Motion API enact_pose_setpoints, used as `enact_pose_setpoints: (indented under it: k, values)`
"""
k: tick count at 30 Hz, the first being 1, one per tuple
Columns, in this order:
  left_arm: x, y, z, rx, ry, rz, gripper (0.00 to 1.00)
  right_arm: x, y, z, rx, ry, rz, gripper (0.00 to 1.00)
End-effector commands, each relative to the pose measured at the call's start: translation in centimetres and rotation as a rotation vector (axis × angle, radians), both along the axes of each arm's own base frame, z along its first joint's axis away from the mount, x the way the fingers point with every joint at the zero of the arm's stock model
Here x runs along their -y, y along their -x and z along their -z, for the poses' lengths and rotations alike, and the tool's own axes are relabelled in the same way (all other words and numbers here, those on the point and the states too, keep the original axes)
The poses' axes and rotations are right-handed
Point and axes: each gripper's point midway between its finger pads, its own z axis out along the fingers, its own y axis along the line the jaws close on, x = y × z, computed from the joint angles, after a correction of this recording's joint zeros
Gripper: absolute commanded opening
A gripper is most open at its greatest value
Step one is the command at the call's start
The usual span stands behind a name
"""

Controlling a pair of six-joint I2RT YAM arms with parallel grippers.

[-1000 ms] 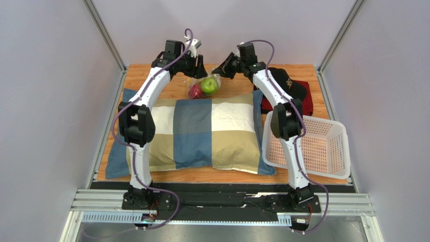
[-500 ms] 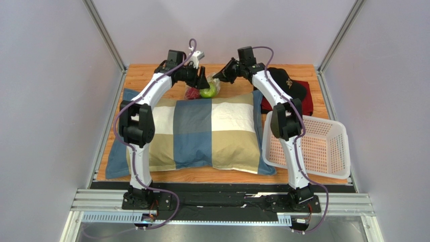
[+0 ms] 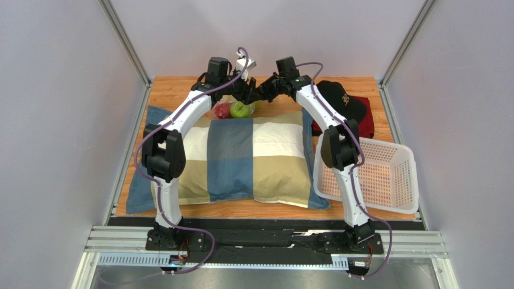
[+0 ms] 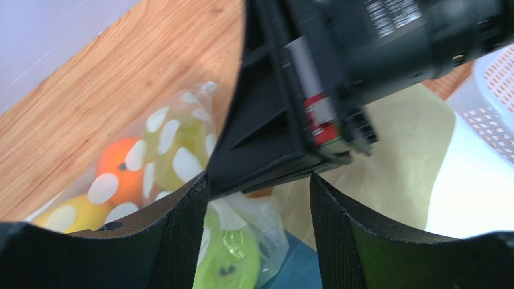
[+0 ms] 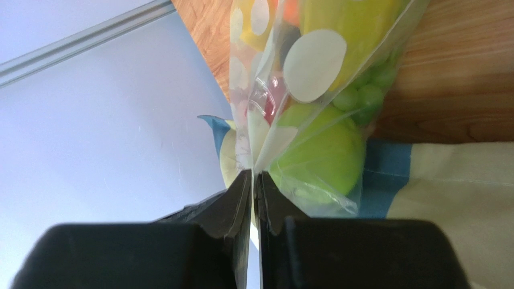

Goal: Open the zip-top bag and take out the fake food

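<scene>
Drawn together since the earlier frame, the right gripper (image 5: 253,177) pinched the film of the zip-top bag (image 5: 314,66) directly ahead of its tips, the left gripper (image 4: 256,180) stood spread just beside it, and the fake food (image 5: 320,150) lay inside, so opening and removal appeared outstanding.
</scene>
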Motion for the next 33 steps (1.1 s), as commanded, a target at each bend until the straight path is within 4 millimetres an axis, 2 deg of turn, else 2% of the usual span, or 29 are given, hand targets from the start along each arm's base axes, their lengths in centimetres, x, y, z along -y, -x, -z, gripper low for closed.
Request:
enact_pose_setpoints:
  k: [1, 5, 9, 13, 14, 17, 18, 20, 21, 22, 23, 24, 26, 27, 28, 30, 33]
  values:
    - [0.0, -0.7, 0.3, -0.014, -0.011, 0.001, 0.65, -0.4, 0.8, -7.6, 0.07, -0.101, 0.043, 0.11]
    - [-0.3, -0.5, 0.2, -0.02, -0.019, -0.01, 0.64, -0.6, 0.7, -7.0, 0.048, -0.105, 0.049, 0.11]
    - [-0.4, 0.0, 0.7, -0.041, -0.026, -0.005, 0.64, -0.6, 0.7, -6.6, 0.034, -0.107, 0.048, 0.07]
    - [-0.9, -0.2, 2.5, -0.097, -0.057, -0.045, 0.62, -0.7, 0.5, -6.8, 0.035, -0.121, 0.057, 0.06]
    - [-1.4, -0.8, 3.2, -0.106, -0.079, -0.086, 0.61, -0.7, 0.5, -6.9, 0.036, -0.123, 0.058, 0.06]
    - [-2.1, -1.3, 4.3, -0.134, -0.109, -0.127, 0.51, -0.5, 0.3, -6.9, 0.035, -0.126, 0.063, 0.06]
    - [-2.3, -1.6, 4.5, -0.136, -0.113, -0.141, 0.42, -0.5, 0.3, -7.1, 0.036, -0.128, 0.064, 0.06]
    - [-2.7, -1.9, 4.8, -0.139, -0.134, -0.16, 0.31, -0.4, 0.3, -7.0, 0.031, -0.132, 0.065, 0.06]
    - [-2.9, -2.1, 4.9, -0.138, -0.139, -0.177, 0.12, -0.3, 0.1, -6.9, 0.032, -0.129, 0.067, 0.06]
    - [-3.1, -2.3, 4.7, -0.132, -0.135, -0.182, 0.05, -0.1, 0.0, -6.8, 0.03, -0.128, 0.071, 0.08]
    - [-3.2, -2.3, 4.3, -0.12, -0.135, -0.187, 0.01, 0.0, -0.1, -6.6, 0.036, -0.119, 0.071, 0.11]
    - [-3.2, -2.5, 4.0, -0.108, -0.135, -0.194, 0.0, 0.7, -0.3, -6.3, 0.028, -0.107, 0.08, 0.23]
    - [-3.4, -2.6, 2.5, -0.07, -0.131, -0.2, 0.0, 1.8, -0.8, -5.3, 0.028, -0.068, 0.092, 0.4]
    - [-3.4, -2.6, 1.9, -0.054, -0.131, -0.195, 0.0, 3.0, -1.3, -4.8, 0.055, -0.03, 0.097, 0.61]
    - [-3.3, -2.5, 0.6, -0.026, -0.118, -0.188, 0.0, 3.6, -1.6, -4.2, 0.056, -0.007, 0.101, 0.68]
    - [-3.3, -2.5, -0.6, 0.007, -0.106, -0.18, 0.0, 5.2, -2.3, -3.0, 0.078, 0.04, 0.097, 0.81]
    - [-3.2, -2.2, -1.9, 0.031, -0.091, -0.169, 0.0, 6.9, -3.5, -1.6, 0.097, 0.077, 0.106, 0.89]
